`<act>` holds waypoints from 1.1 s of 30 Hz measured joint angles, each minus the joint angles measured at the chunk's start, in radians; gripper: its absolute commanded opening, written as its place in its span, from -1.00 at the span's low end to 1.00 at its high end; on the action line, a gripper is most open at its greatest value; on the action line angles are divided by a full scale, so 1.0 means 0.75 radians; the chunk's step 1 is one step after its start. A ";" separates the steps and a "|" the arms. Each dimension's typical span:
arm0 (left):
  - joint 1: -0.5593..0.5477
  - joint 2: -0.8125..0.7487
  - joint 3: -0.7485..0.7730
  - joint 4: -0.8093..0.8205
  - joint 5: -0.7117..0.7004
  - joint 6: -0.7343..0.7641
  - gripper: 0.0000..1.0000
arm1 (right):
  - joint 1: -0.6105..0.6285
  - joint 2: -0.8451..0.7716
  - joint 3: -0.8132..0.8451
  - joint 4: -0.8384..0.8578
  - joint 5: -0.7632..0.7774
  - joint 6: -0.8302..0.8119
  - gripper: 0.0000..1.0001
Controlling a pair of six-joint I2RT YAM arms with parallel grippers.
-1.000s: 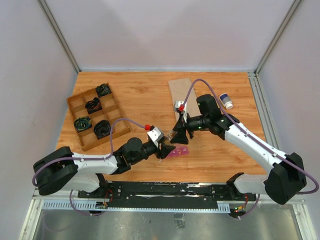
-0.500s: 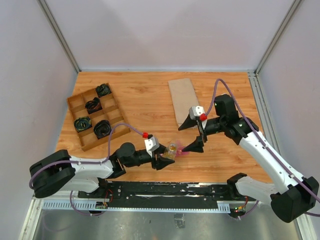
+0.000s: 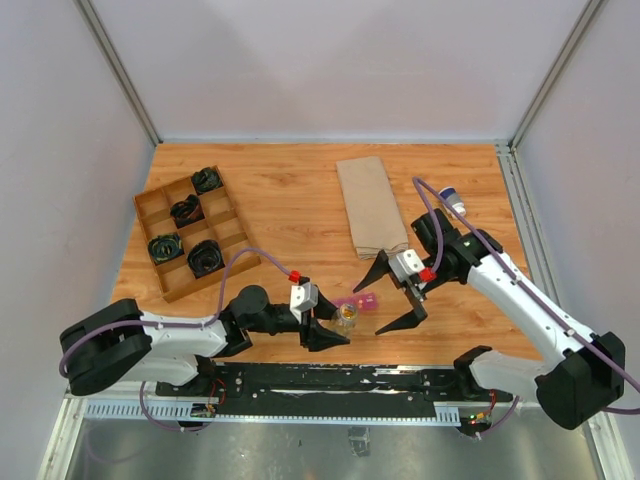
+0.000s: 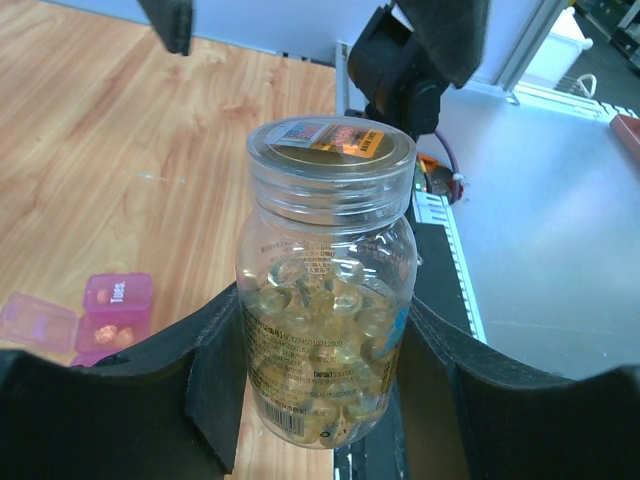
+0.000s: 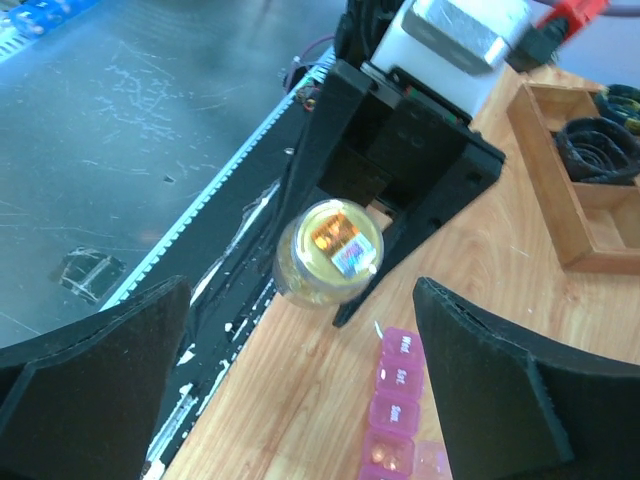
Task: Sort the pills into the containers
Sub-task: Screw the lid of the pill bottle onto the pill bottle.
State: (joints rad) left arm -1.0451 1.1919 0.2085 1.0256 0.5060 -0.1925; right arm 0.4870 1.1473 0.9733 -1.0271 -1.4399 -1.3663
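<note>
My left gripper (image 3: 335, 328) is pinching the pill bottle (image 4: 328, 300) upright in its jaws at the counter's (image 3: 280, 210) near edge, just beside the containers (image 3: 358, 300). My right gripper (image 3: 368, 310), jaws spread wide, is now moving in toward the bottle and lining up on the cap (image 4: 330, 150), so I'm expecting uncapping next.

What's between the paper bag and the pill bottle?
Top view: the pink containers, plus one finger of the right gripper, sit between the paper bag and the bottle.

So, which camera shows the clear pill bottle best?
The left wrist view: the pill bottle fills the frame, upright in the left gripper, capsules visible. The right wrist view shows mostly its lid from above; the top view shows it tiny.
</note>
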 measured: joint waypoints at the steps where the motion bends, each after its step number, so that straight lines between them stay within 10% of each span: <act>1: 0.000 0.014 0.001 0.001 0.007 -0.001 -0.99 | 0.013 0.005 0.000 0.002 0.001 -0.001 0.82; 33: -0.004 0.085 0.043 -0.047 -0.073 0.019 -1.00 | 0.196 0.121 0.008 0.428 0.252 0.645 -0.57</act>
State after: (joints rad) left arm -1.0477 1.2556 0.2409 0.9901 0.4511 -0.1783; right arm 0.6342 1.2381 0.9791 -0.7063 -1.2507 -0.8825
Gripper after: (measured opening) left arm 0.557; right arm 0.438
